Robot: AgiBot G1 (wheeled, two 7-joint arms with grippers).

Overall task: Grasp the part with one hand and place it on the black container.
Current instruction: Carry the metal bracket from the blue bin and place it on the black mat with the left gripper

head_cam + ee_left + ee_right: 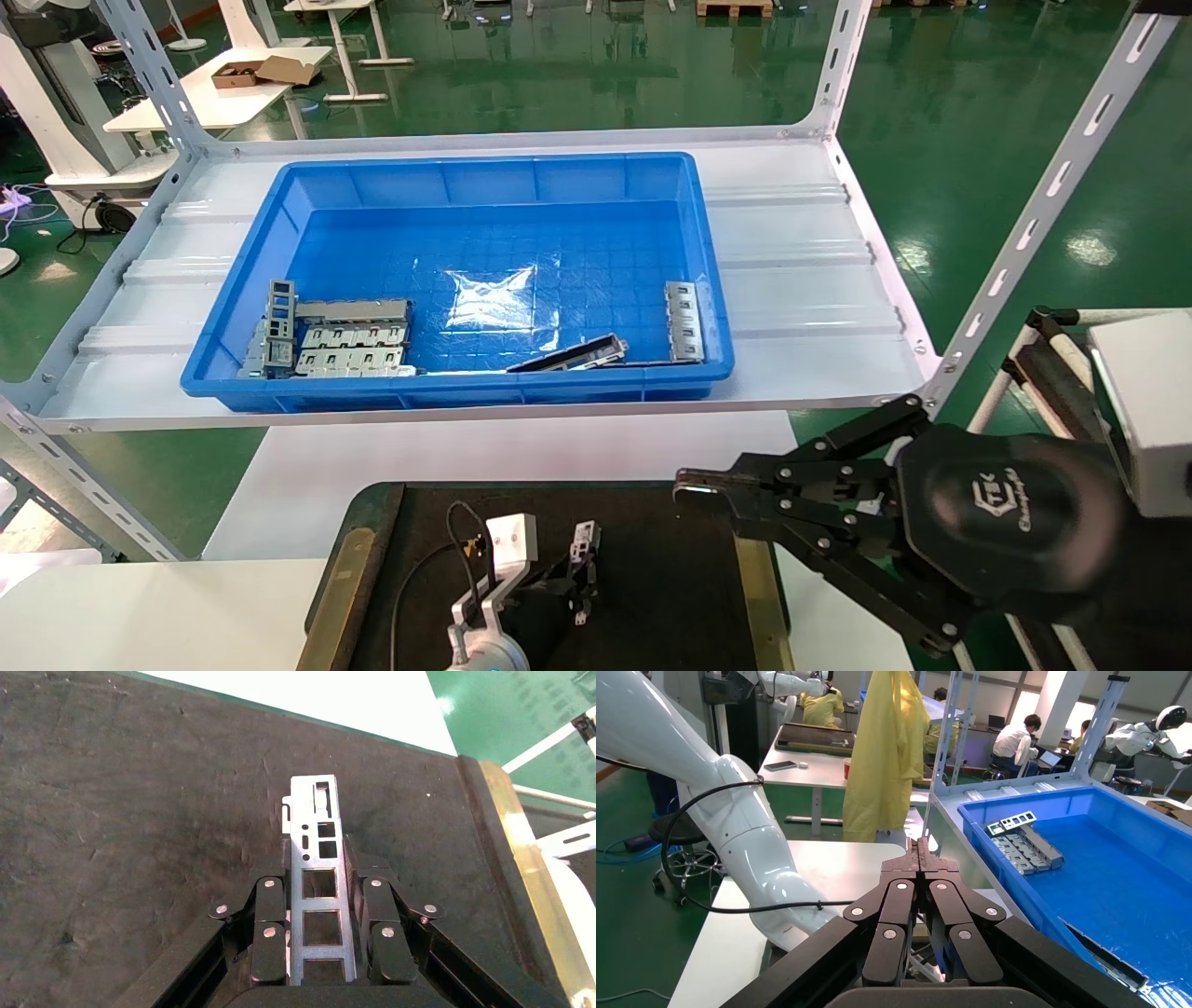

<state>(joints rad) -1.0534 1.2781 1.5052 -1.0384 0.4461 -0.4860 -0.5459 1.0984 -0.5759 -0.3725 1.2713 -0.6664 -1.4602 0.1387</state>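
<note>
Gripping part [322,881] between fingers, left pincer [320,938] over black container [140,811]; right pincer [919,855] clenched.

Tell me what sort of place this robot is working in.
Most likely a factory-floor robot lab or test workshop: a glossy green floor, slotted-angle metal shelving carrying a blue bin of stamped metal brackets, and people seated at desks beside other white robots.

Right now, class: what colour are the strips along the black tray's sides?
Brass-coloured strips, clearest in the head view, edge the matte black tray.
</note>
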